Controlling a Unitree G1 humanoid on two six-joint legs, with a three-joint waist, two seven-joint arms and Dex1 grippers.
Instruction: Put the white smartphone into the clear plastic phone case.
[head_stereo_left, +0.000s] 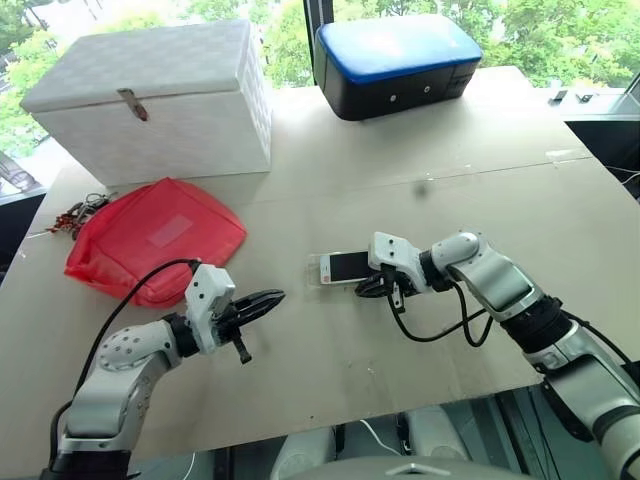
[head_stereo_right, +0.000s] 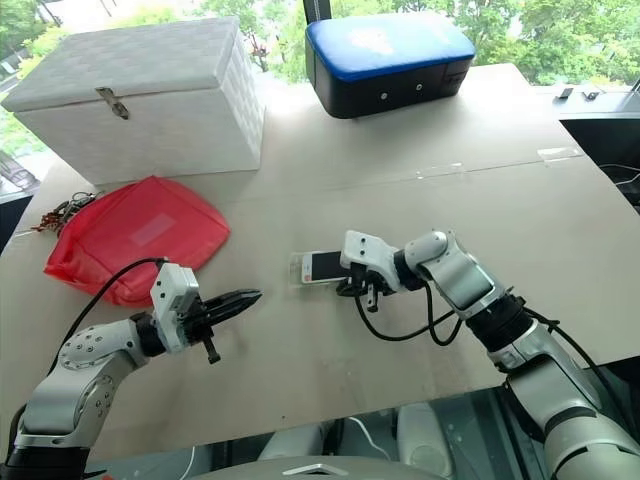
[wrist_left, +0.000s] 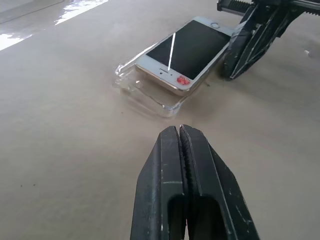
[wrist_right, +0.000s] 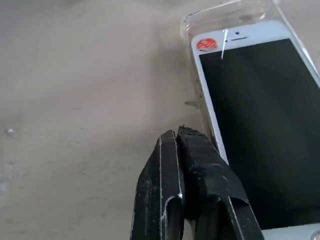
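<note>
- The phone (head_stereo_left: 347, 266) lies screen-up mid-table, its left end inside the case (wrist_left: 145, 92), not fully seated.
- Right gripper (head_stereo_left: 372, 286), clenched and empty, sits just beside the phone's right end.
- Left gripper (head_stereo_left: 268, 299), clenched and empty, waits nearer, left of the case.
- Seating seems in hand; next, press the phone home while bracing the case.

Both arms: silver-grey metallic shells, rounded segments, black joint rings between them. Left forearm shell has a cluster of small round screw holes. Each wrist carries a white boxy camera block. Left gripper (head_stereo_left: 262, 300) and right gripper (head_stereo_left: 375, 287): two black fingers each, flat, tapering to a point, ridged inner faces, cut-out slot near the base. Right gripper's fingers (wrist_right: 200, 170) have black tape wrapped on one. Black cable loops off each wrist, running back along the forearm.
</note>
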